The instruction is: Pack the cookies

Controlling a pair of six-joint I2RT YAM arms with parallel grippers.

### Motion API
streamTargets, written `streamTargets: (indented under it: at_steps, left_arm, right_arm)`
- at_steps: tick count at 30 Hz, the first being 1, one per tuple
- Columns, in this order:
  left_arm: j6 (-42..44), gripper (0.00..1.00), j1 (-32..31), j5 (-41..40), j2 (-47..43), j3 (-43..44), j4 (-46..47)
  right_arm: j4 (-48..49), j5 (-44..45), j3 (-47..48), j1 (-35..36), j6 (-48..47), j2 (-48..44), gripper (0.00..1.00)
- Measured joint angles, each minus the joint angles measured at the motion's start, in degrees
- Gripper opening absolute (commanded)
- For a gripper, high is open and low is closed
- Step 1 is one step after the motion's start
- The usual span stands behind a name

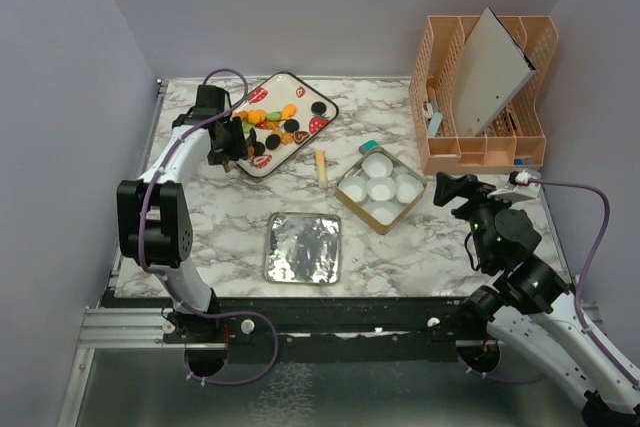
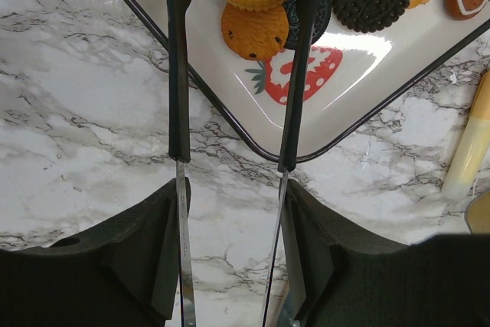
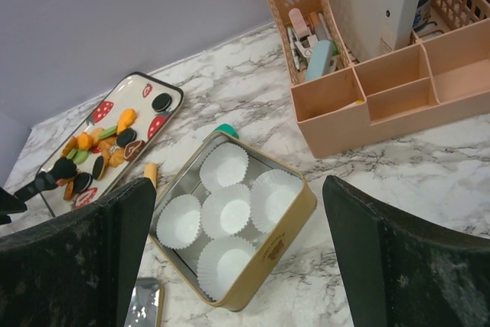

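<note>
— Where do we look from in the top external view?
— From above and behind the arm bases [image 1: 205,332], down onto the whole table [image 1: 230,217], facing its far edge.
— And on the left wrist?
— We sit very close, looking down along the tongs [image 2: 178,74] at one corner of the tray [image 2: 367,89].
— The right wrist?
— We stand farther back at the near right, facing the far left corner across the tin [image 3: 291,223]. All three views share the tray; the tin shows in all three, just a corner of it on the left wrist.
</note>
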Motion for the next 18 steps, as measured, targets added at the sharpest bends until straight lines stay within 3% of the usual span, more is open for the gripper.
streamTargets:
  at_steps: [7,18]
  left_arm:
    - [0.33,0.53,0.24,0.09,1.44,0.59,-0.33]
    - [0.57,0.37,0.31,1.62,2.67,0.81,-0.74]
  right_arm:
    - [-0.2,0.31,0.0,0.0,0.0,0.0,0.98]
    - [-0.61,1.11,0.0,0.0,0.02,-0.22,0.99]
